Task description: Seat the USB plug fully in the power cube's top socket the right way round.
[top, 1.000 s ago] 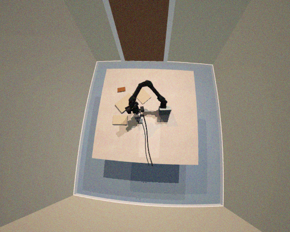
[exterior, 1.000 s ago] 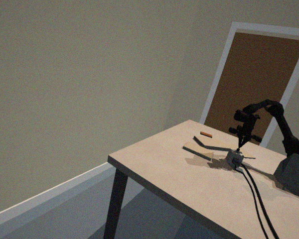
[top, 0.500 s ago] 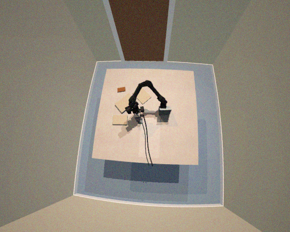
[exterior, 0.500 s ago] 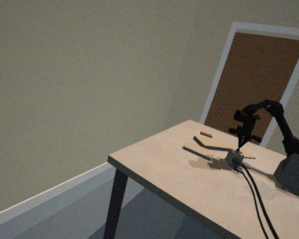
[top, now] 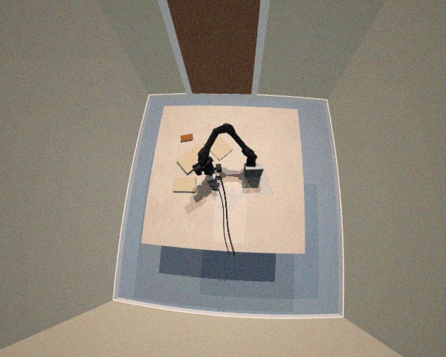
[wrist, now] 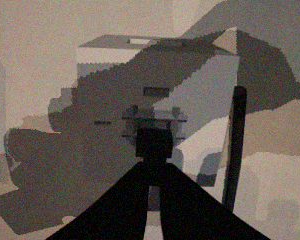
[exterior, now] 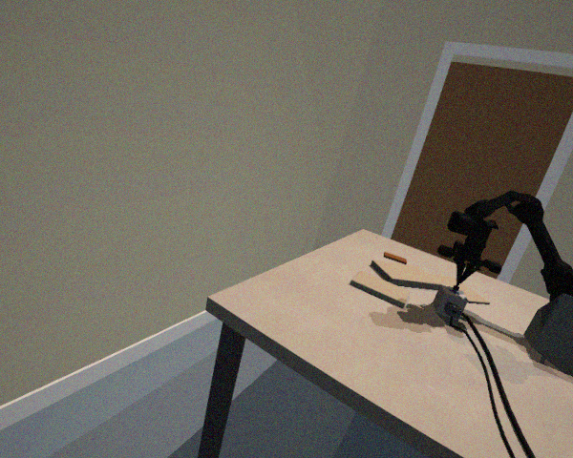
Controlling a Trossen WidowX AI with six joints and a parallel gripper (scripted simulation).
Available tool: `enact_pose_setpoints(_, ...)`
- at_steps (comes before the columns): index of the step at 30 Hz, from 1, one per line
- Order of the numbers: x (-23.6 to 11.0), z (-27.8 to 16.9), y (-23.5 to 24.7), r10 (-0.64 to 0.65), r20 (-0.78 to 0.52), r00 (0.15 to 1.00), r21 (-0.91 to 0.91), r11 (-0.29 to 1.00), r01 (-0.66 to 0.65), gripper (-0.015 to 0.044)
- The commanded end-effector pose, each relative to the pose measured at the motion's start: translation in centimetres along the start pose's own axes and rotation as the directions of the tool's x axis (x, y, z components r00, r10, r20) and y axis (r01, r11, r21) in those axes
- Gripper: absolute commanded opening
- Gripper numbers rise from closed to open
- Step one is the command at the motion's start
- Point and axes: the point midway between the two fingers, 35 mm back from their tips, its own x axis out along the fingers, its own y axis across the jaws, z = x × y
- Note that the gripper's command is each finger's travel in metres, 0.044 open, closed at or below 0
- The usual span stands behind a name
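The small grey power cube [top: 214,184] [exterior: 445,302] [wrist: 205,94] stands near the middle of the table [top: 269,215] [exterior: 326,325]. My gripper [top: 214,175] [exterior: 457,286] [wrist: 154,172] points straight down over the cube's top, shut on the dark USB plug [wrist: 153,140]. In the wrist view the plug sits right at the fingertips with the cube's shadowed face behind it. The cube looks tilted in that view. I cannot tell how deep the plug sits in the socket. Two black cables [top: 225,219] [exterior: 489,374] [wrist: 236,140] run from the cube over the table's front edge.
Three flat tan boards [top: 184,184] [top: 187,159] [top: 221,147] [exterior: 380,285] lie left of and behind the cube. A small orange block [top: 186,137] [exterior: 394,257] lies further back left. The arm's grey base [top: 253,170] [exterior: 558,330] stands to the right.
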Motion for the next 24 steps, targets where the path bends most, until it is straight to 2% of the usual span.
enact_pose_setpoints(1,0.14,-0.01,-0.02,-0.001,0.002,1.0,-0.007,1.0,0.001,0.0)
enact_pose_setpoints(24,0.41,0.01,-0.02,-0.001,0.002,1.0,-0.007,1.0,0.001,0.0)
